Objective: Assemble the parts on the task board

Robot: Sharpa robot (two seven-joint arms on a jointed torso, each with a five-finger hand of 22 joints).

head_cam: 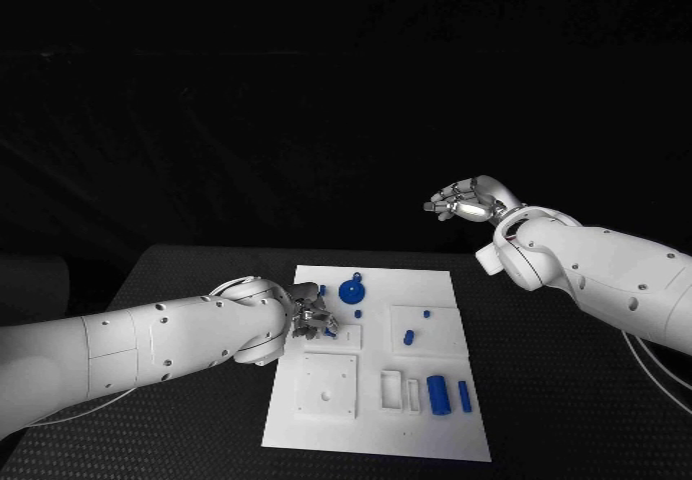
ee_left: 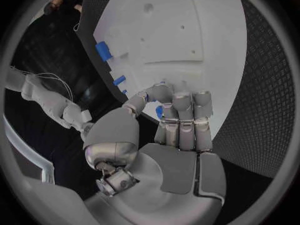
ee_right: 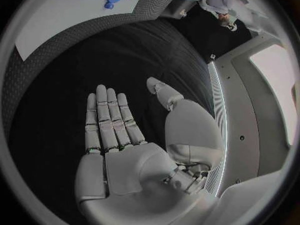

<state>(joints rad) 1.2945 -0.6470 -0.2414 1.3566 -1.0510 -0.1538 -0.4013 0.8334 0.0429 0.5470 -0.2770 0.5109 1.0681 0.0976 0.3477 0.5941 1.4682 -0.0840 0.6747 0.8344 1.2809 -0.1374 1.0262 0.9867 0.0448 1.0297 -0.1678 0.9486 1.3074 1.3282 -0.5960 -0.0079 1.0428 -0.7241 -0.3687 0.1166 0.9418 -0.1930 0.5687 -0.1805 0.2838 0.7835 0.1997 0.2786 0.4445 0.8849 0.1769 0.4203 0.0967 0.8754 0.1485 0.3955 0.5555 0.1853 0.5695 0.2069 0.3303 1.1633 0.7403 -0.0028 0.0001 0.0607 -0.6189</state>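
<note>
One white rectangular board (head_cam: 378, 400) is lying on the black, finely textured table (head_cam: 577, 420), its surface smooth and matte, with square recessed panels and narrow slots cut into it. Seven blue parts are showing on it in the head view: one round disc (head_cam: 352, 292) with a small tab near the far edge, one tiny peg (head_cam: 359, 313) just near of it, one small peg just left of the disc, two small pegs (head_cam: 410, 337) on the right-hand square panel, one thick cylinder (head_cam: 438, 394) and one thin bar (head_cam: 464, 396) standing side by side toward the near right.

Two white arms with silver, jointed metal hands are in play. The left hand (head_cam: 307, 312) is held just above the board's left edge beside the disc, fingers pressed close together and curling down toward the plate; in the left wrist view a small blue piece (ee_left: 159, 111) is sitting between thumb and fingers (ee_left: 182, 105), apparently pinched.

The right hand (head_cam: 464, 203) is hovering well beyond the far right corner of the board, off the table surface, fingers straight and lying side by side, thumb apart, holding nothing.
</note>
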